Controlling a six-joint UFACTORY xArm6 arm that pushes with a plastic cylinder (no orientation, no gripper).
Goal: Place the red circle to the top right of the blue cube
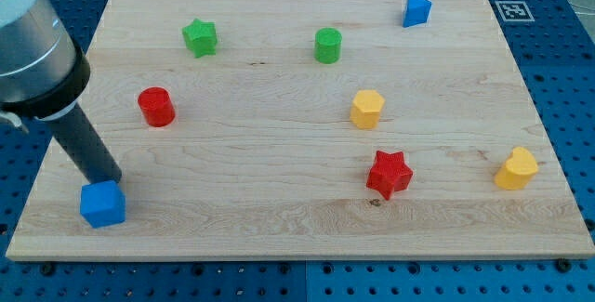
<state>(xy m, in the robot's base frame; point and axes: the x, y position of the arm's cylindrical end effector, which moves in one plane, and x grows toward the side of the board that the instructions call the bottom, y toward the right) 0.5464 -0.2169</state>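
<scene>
The red circle (156,107), a short red cylinder, stands on the wooden board (279,200) at the view's left, a little above the middle. The blue cube (102,203) sits near the board's bottom left corner, below and left of the red circle. My tip (112,180) is at the blue cube's top edge, touching or nearly touching it. The dark rod rises from there toward the view's upper left. The tip is well below the red circle.
A green star (199,37) and a green cylinder (327,45) sit near the top. A blue triangular block (416,9) is at the top right. A yellow hexagonal block (367,109), a red star (389,174) and a yellow heart (516,168) lie to the right.
</scene>
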